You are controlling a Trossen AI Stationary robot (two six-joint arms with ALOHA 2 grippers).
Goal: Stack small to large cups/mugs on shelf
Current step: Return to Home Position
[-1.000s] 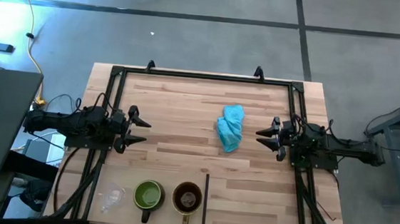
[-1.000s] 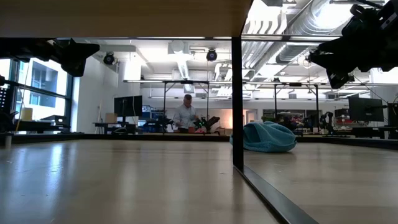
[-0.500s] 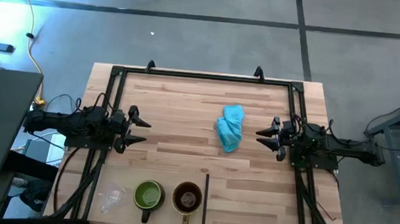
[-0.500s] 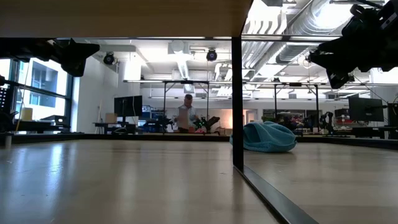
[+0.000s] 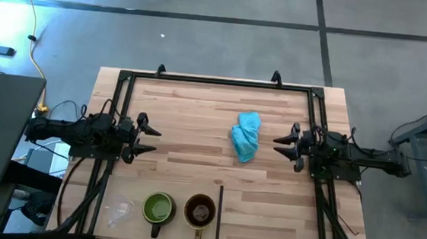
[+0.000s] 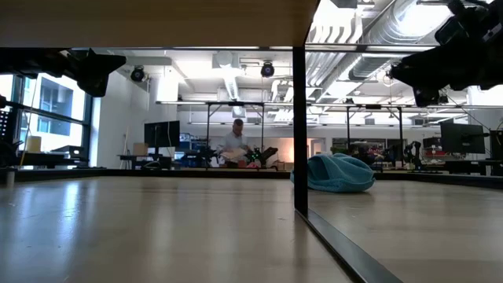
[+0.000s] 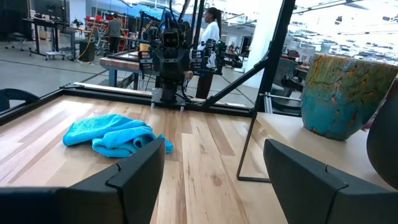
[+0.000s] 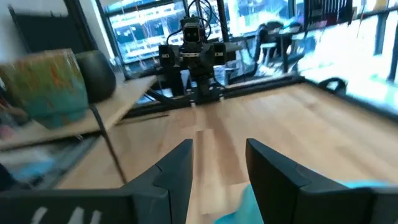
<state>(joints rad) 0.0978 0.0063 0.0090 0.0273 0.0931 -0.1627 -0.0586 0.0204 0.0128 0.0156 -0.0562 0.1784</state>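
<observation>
Your left gripper [image 5: 155, 141] hangs over the left side of the tabletop [image 5: 199, 103]. Its 2 fingers are spread wide, with nothing between them. Your right gripper [image 5: 278, 146] faces it from the right side, its fingers also apart and empty.

The 3 vessels are not in front of either gripper. They stand on the shelf [image 5: 135, 193] at the long edge of the tabletop nearest the low camera, sideways from both grippers. Their row runs along that edge: the clear cup [image 5: 120, 208] closest to the left corner, then the green mug [image 5: 158, 207], then the brown mug [image 5: 200, 209], each just beside the next. The left arm is the nearer one.

I judge that the stacking is still to be done, so you should bring an arm to the row.

A light-blue cloth [image 5: 246, 136] lies between the grippers, nearer the right one. The surface is pale wood inside black rails [image 5: 216, 81]. Far behind the table, a person [image 6: 236, 145] is at a bench.
</observation>
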